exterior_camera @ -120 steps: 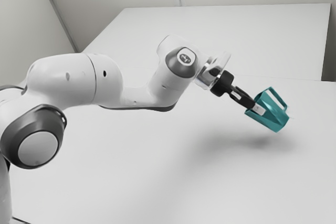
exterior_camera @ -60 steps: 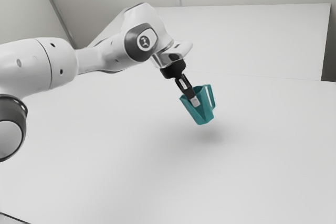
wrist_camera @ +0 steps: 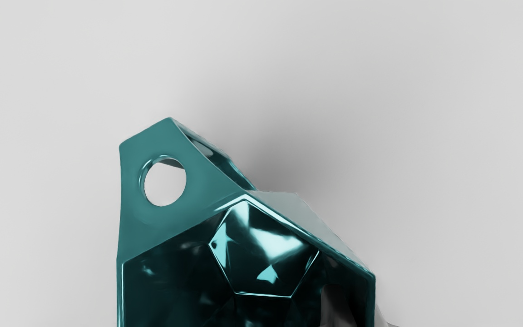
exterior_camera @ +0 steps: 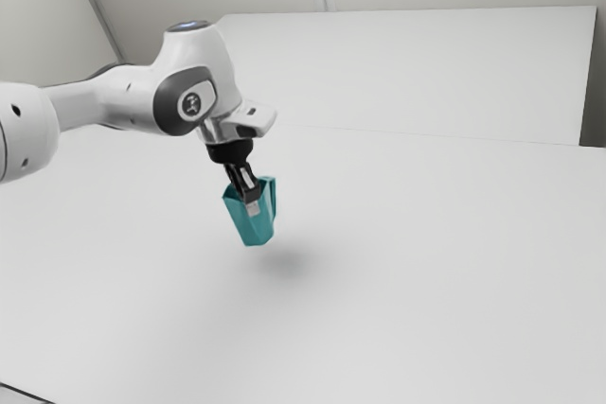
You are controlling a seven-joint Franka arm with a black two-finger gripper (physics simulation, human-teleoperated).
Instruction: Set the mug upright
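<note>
My gripper (exterior_camera: 252, 203) is shut on the wall of the teal faceted mug (exterior_camera: 253, 228), pointing down at a slant. The mug hangs above the table, opening upward and leaning somewhat, its handle toward the exterior view's right. In the wrist view I look into the hollow of the mug (wrist_camera: 166, 222); my gripper (wrist_camera: 365, 313) pinches the wall there, one finger inside and the other outside. The handle, with a round hole through its top, stands out from the rim away from the fingers.
The pale table (exterior_camera: 407, 281) spreads under the mug, whose soft shadow lies just below it, toward the exterior view's right. A light panel with a straight edge is behind the table, with grey walls beyond.
The arm has carried the mug toward the exterior view's left, back toward its base. Hand and mug have turned from a strong tilt to a steeper, more nearly upright pose.
</note>
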